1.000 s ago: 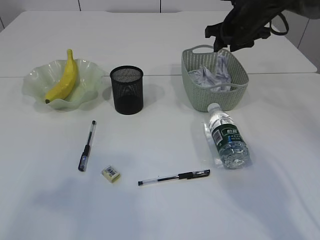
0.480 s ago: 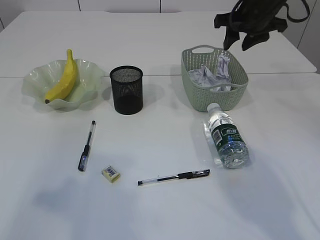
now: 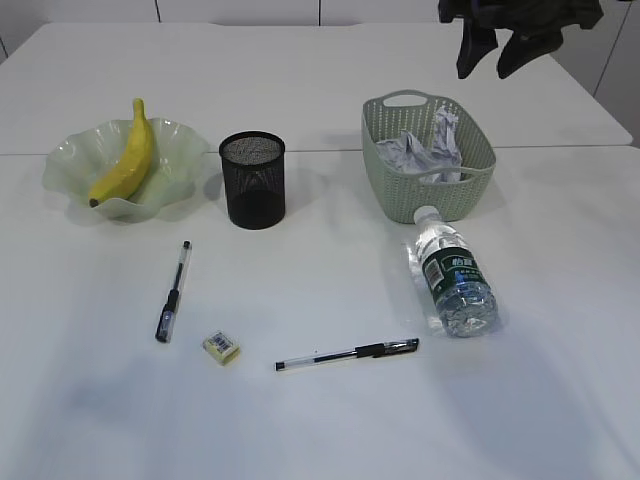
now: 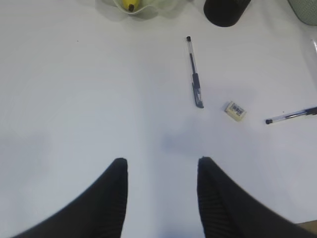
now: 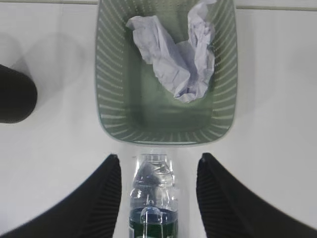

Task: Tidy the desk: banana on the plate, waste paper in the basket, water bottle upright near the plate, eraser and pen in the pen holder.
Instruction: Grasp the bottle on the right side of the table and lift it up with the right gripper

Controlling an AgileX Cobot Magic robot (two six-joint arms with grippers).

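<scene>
A yellow banana (image 3: 128, 155) lies in the pale green plate (image 3: 70, 165) at the left. Crumpled waste paper (image 3: 425, 150) sits inside the green basket (image 3: 400, 185). In front of the basket the water bottle (image 3: 455, 280) lies on its side, cap toward it. Two pens (image 3: 173, 292) (image 3: 350, 354) and a yellow eraser (image 3: 221, 347) lie on the table before the black mesh pen holder (image 3: 254, 180). My right gripper (image 3: 497, 50) hangs open and empty high above the basket. My left gripper (image 4: 162, 163) is open over bare table, short of the pen (image 4: 194, 72) and eraser (image 4: 235, 110).
The table is white, with a seam running across behind the plate and basket. In the right wrist view the bottle (image 5: 153, 198) shows far below between my fingers, with the basket (image 5: 114, 99) just beyond it and the pen holder (image 5: 15, 94) at the left.
My right gripper has risen from just above the basket and drifted to the right. The paper stays in the basket. Nothing on the table has moved.
</scene>
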